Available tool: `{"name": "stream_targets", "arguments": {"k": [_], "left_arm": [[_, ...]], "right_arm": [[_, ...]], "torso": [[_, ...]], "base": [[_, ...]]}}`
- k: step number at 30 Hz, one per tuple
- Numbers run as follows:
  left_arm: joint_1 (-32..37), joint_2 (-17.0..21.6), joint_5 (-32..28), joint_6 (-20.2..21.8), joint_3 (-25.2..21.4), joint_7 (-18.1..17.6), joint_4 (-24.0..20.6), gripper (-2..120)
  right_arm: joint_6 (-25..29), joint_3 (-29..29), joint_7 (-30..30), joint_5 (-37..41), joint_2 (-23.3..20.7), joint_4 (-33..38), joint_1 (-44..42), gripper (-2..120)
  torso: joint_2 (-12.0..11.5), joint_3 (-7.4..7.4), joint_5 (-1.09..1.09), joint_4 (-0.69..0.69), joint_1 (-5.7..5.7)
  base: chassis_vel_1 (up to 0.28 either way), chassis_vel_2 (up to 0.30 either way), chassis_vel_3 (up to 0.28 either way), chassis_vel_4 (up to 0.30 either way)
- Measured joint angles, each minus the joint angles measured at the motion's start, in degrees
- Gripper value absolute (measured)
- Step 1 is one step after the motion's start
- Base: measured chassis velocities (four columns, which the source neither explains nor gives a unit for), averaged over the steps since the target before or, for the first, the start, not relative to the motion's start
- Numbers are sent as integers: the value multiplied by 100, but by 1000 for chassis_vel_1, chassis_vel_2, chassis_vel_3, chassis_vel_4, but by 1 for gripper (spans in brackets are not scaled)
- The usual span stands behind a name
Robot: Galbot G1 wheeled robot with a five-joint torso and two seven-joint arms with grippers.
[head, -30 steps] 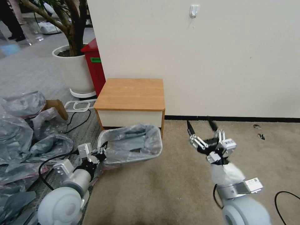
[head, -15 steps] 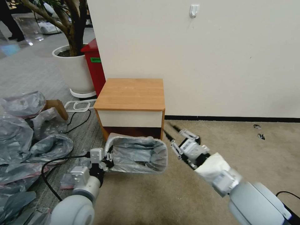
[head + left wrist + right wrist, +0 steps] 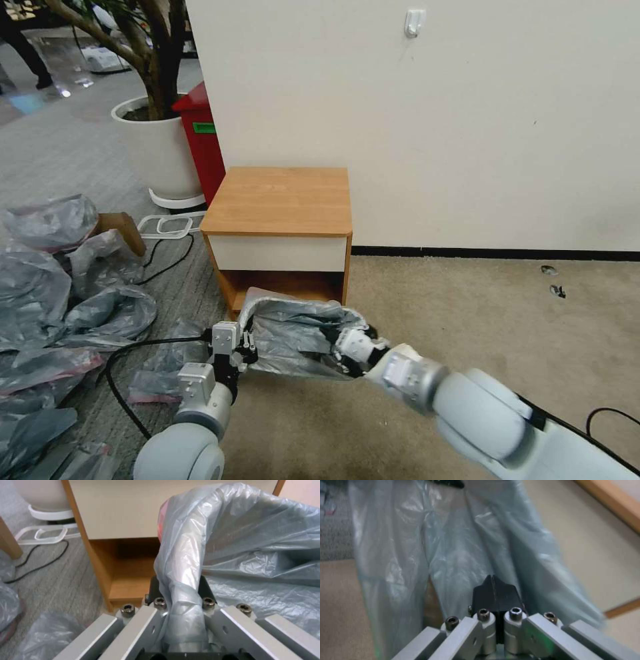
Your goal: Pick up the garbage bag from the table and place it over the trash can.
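Here the left pincer [image 3: 248, 345] clamps the garbage bag [image 3: 293, 331] at the rim and the right pincer, shut, reaches into the bag's mouth, apparently to spread it over the trash can.

A tall red plastic bin [image 3: 199, 143] is standing against the cream wall [image 3: 433, 120], just beside a big round white plant pot [image 3: 157, 150] holding a brown tree trunk [image 3: 159, 83]. Crumpled grey plastic bags [image 3: 57, 287] are lying piled on the grey floor, with a black cable [image 3: 167, 257] trailing nearby.
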Motion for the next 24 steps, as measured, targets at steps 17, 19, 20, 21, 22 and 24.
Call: {"name": "stream_targets", "arguments": {"k": [17, 19, 20, 21, 22, 24], "left_arm": [[121, -170, 264, -72, 76, 20, -57, 3], [145, -186, 269, -75, 76, 20, -84, 3], [161, -198, 270, -77, 76, 19, -109, 3], [161, -198, 270, -77, 76, 19, -109, 3], [173, -208, 270, -77, 76, 18, -136, 3], [181, -225, 267, -78, 76, 17, -170, 3]], "right_arm": [[-317, -1386, -124, 35, 848, -1868, 1481, 0], [-324, -1467, -124, -7, 950, -2028, 1534, 0], [-325, -1491, -124, -30, 1010, -2118, 1554, 0], [-325, -1491, -124, -30, 1010, -2118, 1554, 0], [-325, -1502, -124, -47, 1057, -2199, 1558, 0], [-316, -1508, -122, -79, 1117, -2306, 1557, 0]], "torso": [[0, 0, -1, 0, 0], [0, 0, 0, 0, 1], [0, 0, 0, 0, 0], [0, 0, 0, 0, 0], [0, 0, 0, 1, 1], [0, 0, 0, 0, 1]], "base": [[0, 0, 0, 0], [0, 0, 0, 0], [0, 0, 0, 0], [0, 0, 0, 0], [0, 0, 0, 0], [0, 0, 0, 0]]}}
